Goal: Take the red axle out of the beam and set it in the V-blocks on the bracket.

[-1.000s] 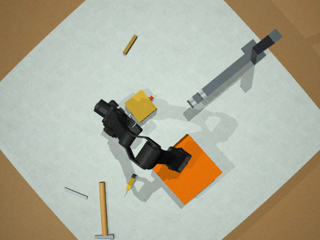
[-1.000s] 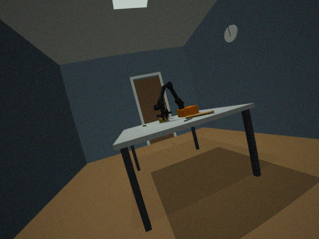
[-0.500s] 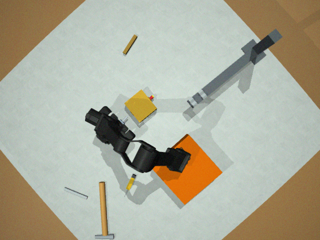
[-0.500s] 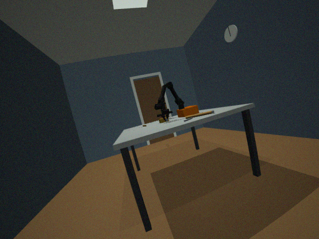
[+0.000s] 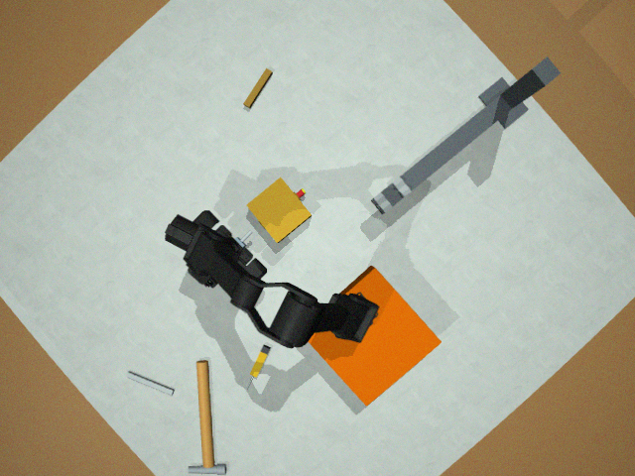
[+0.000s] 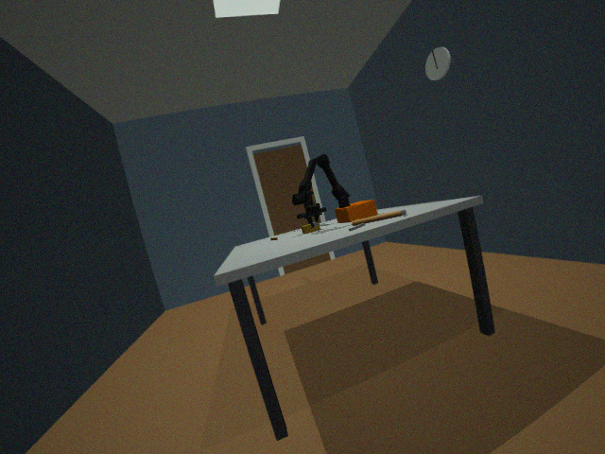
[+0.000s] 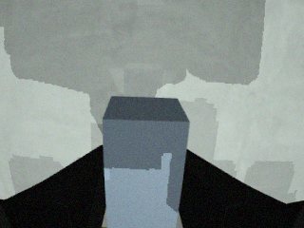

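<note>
"One red end (image 5: 300,193) is all I see of the axle, poking from the far right side of the yellow block, which I take for the beam (image 5: 279,204) (image 6: 307,229). And the gripper (image 5: 242,242) (image 6: 313,218) (image 7: 142,156)?"

"Closed on a blue-grey tool (image 5: 242,240) (image 7: 135,142), just left of the beam. I'd guess it's for pushing the axle out; from above I can't tell whether its tip touches."

"What might go wrong?"

"An off-line push could jam the axle or shove the beam out of place. Too hard a push might send the axle rolling off to the right."

"And afterwards?"

"The likely bracket (image 5: 445,148) stands well right. A crooked set-down there could miss the V-blocks."
</note>
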### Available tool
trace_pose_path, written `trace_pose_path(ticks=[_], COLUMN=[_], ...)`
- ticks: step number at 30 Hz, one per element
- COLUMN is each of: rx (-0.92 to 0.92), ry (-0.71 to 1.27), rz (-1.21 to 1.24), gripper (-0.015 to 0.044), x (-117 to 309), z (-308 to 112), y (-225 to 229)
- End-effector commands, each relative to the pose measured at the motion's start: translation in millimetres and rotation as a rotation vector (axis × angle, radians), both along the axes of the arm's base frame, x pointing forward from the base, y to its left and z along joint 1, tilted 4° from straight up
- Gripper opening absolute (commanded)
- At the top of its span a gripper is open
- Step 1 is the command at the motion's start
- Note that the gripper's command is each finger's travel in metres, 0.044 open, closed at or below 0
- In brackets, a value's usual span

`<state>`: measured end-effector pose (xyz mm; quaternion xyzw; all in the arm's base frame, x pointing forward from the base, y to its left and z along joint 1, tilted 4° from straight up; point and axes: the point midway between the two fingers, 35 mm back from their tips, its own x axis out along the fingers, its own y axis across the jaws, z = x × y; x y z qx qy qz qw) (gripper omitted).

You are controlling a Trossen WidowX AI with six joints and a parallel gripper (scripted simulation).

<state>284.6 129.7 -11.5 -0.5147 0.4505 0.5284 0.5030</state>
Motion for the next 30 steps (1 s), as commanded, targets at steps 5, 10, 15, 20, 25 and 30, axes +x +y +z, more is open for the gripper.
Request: trace_pose_path(ticks=[5,10,15,20,25,30], rx=[0.001,0.001,0.001,0.001,0.001,0.000], ry=[-0.013,-0.013,-0.013,-0.013,-0.013,-0.013], rz=[-0.005,-0.005,-0.005,-0.005,-0.005,-0.005], gripper=[0.0000,0.0000,0.0000,0.0000,0.0000,0.0000], x=[3,1,0,-2,-6,-9], z=[16,24,32,39,46,46], y=[0,-1,-1,-2,-3,-6])
